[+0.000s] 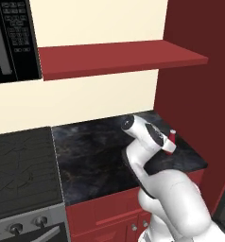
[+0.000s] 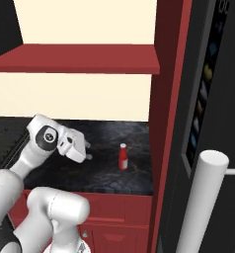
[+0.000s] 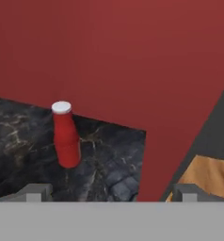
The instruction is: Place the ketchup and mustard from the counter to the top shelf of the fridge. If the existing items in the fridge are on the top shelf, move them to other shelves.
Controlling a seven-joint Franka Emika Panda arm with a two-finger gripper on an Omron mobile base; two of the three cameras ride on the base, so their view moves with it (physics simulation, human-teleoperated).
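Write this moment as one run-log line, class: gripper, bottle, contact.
gripper: open, holding nothing | ketchup bottle: upright on dark counter, near red side panel | contact: none, gripper short of bottle

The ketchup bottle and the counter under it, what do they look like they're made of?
Ketchup bottle: probably plastic, going by its smooth, even red body with a soft sheen and its plain white cap; glass can't be ruled out.
Counter: looks like polished dark stone, marble or granite, given the black surface with pale veins running through it. In a rendered scene it is only a texture.

Both base views flank the counter (image 1: 100, 151); hand view nearer.
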